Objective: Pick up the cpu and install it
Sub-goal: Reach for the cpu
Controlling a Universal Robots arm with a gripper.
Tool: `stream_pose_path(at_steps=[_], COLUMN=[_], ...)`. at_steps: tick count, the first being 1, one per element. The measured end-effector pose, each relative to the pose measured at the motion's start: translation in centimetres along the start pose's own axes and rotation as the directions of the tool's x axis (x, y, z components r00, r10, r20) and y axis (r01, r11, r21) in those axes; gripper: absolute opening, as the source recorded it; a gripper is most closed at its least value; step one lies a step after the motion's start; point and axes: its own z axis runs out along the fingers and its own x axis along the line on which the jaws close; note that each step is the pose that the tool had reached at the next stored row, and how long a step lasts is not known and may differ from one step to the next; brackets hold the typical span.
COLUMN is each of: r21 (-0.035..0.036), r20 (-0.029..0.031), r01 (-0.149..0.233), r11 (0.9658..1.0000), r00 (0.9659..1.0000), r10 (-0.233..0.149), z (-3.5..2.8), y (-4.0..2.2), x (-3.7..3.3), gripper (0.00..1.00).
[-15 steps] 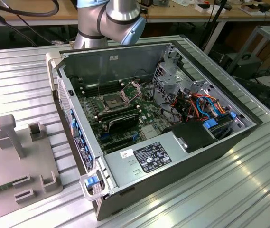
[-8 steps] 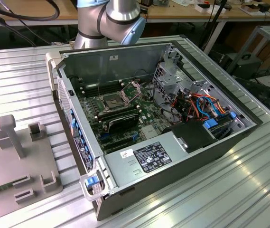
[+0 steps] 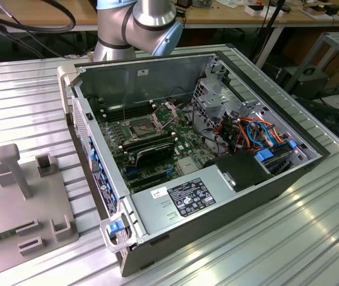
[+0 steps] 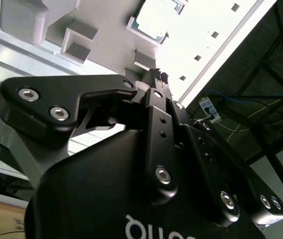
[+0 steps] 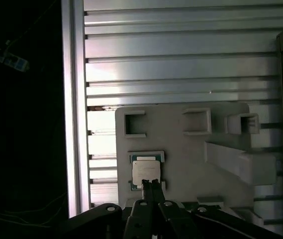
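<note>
Fingers (image 5: 145, 193) closed tip to tip, with nothing between them; the fingers (image 4: 154, 75) look the same in the second wrist view.

The tips overlap the near edge of the cpu (image 5: 146, 171) in the first wrist view. I cannot tell whether they touch it.

The cpu (image 4: 153, 20) lies flat, silver face up, in a shallow square pocket of the grey fixture plate (image 5: 191, 159). The plate also carries open square brackets and rests on the ribbed aluminium counter (image 5: 181, 64).

In the exterior view, the fixture plate (image 3: 14, 202) lies to the exterior view's left of the open computer case (image 3: 217, 196). The case lies on its side on the counter (image 3: 288, 244). The dark socket (image 3: 140, 126) is on the board inside, and its metal frame appears swung open. The arm (image 3: 142, 21) is behind the case.
</note>
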Motion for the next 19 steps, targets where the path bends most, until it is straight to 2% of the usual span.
stream_pose_path(at_steps=[3,9,13,19], r21=[-0.0001,0.0,-0.0001,0.0], r20=[0.0002,0.0,0.0001,0.0], r01=[0.0,0.0,0.0,0.0], r11=[1.0,1.0,1.0,1.0], r00=[1.0,1.0,1.0,1.0], r10=[0.0,0.0,0.0,0.0], z=[0.92,1.34,1.52,2.67], y=[-0.04,-0.06,-0.4,-0.63], x=[-0.01,-0.01,-0.01,-0.02], gripper=[0.11,0.11,0.11,0.11])
